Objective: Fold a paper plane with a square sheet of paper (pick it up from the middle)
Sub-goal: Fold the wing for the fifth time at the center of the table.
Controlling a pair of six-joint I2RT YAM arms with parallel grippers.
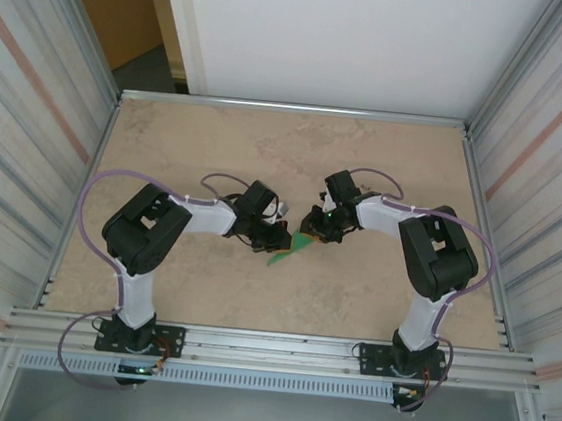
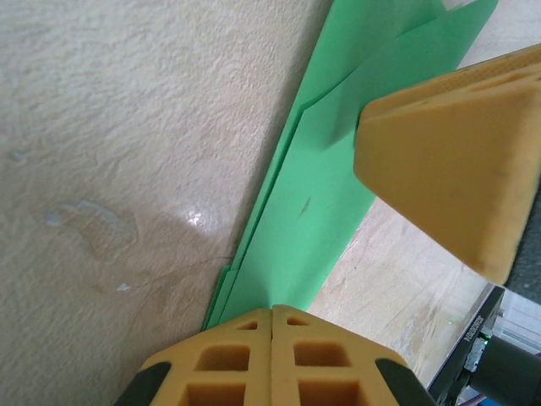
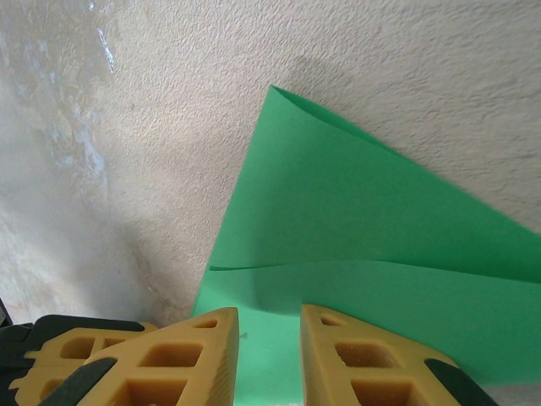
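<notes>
My left claw point(image 2: 271, 315) is closed, tips on the narrow end of the folded green paper point(image 2: 313, 211), mid-table point(image 1: 218, 144). My right claw point(image 3: 269, 313) is open, straddling its edge.

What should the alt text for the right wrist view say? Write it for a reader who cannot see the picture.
A folded bright green sheet of paper lies on a beige mottled table, one crease running across it. The right gripper has its two yellow fingers apart at the bottom edge, over the sheet's near end.
</notes>
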